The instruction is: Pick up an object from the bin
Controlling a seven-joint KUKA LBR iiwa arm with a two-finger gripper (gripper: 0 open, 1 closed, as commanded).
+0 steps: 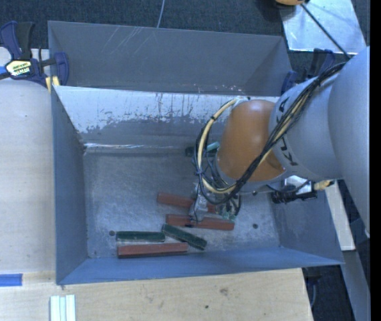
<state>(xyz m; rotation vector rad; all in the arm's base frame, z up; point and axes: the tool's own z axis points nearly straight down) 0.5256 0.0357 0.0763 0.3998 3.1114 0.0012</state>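
My gripper (198,210) hangs low over the bin floor, right of centre, below the orange wrist cover. It is directly above two red-brown bars: one (173,199) pokes out to its left, the other (207,223) lies just beneath it and runs to the right. A dark green bar (184,237) lies slanted just in front of the second red-brown bar. Whether the gripper touches either bar is hidden by its own body.
Near the bin's front wall lie another dark green bar (140,236) and a longer red-brown bar (152,249) side by side. The arm and its cables cover the bin's right part. The bin's left floor is bare metal.
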